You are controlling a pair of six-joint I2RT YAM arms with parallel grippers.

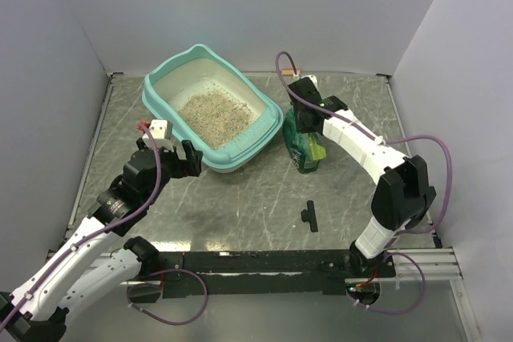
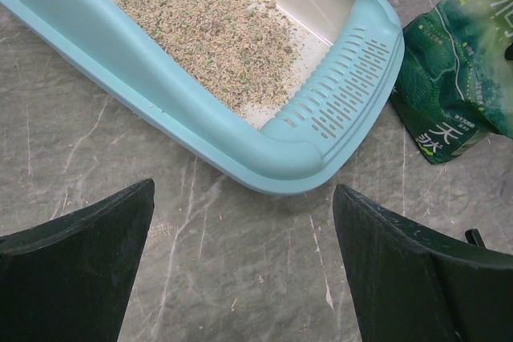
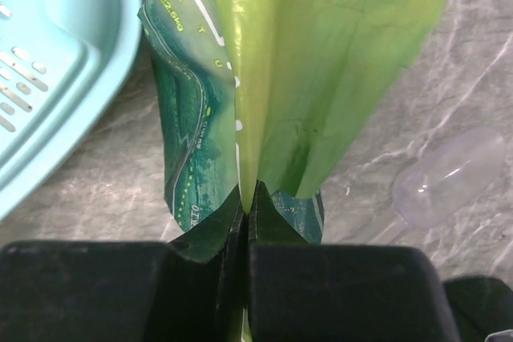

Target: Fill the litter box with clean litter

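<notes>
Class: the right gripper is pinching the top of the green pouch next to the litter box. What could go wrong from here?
1. The right gripper is shut on only a thin fold at the top of the green pouch, so the film may slip out when lifted.
2. The pouch stands close beside the litter box, which the open left gripper does not hold. A swinging pouch could shove the box.

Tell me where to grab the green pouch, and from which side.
Grip the green crinkled plastic pouch by its flattened top edge, from above: it stands upright beside the teal plastic litter box, and the film there is thin. The right hand is shut there.
</notes>
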